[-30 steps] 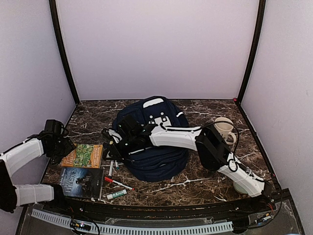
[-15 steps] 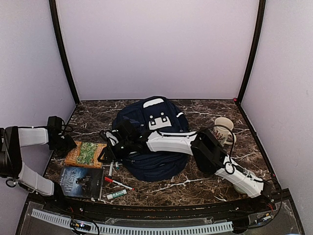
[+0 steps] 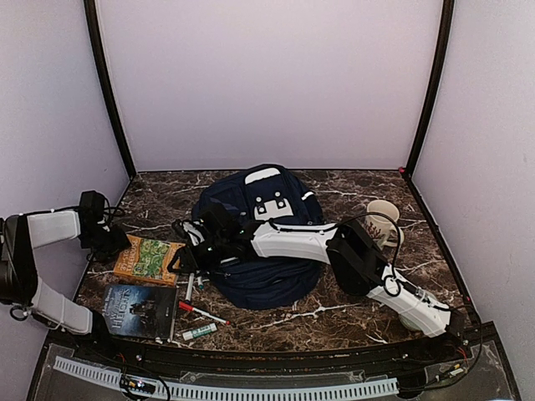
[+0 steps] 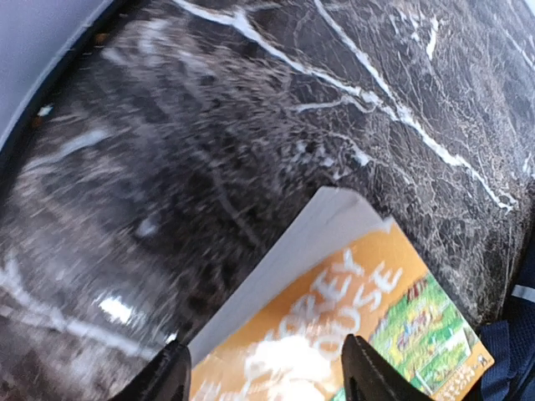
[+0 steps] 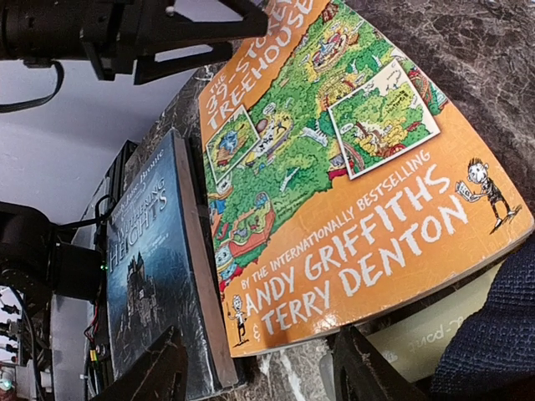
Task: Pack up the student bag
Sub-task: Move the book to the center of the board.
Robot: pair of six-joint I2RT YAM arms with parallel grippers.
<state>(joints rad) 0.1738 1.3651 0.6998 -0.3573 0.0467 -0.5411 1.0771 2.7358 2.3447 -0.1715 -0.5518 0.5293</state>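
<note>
the large navy-blue fabric student bag (image 3: 272, 276) is laid flat at the middle of the dark marble-patterned table (image 3: 351, 309); the right gripper (image 3: 182, 261) is set low at the bag's left side, its fingers (image 5: 171, 368) spread with nothing seen pinched between them; in the right wrist view navy fabric is seen just right of the right-hand finger; the left gripper (image 3: 115, 244) is well apart from the bag, to its left, at the far-left corner of an orange paperback book (image 3: 150, 261); its fingers (image 4: 364, 376) are held apart with the book's edge between them, and whether the book is pinched cannot be told; on the orange cover can be read "treehouse" and "by the international bestselling andy griffiths & terry denton"; on the dark blue-grey book (image 3: 140, 309) lying nearer, "wuthering heights" is printed; the bag's long axis is run from near to far, its white-patched end pointed at the far wall
</note>
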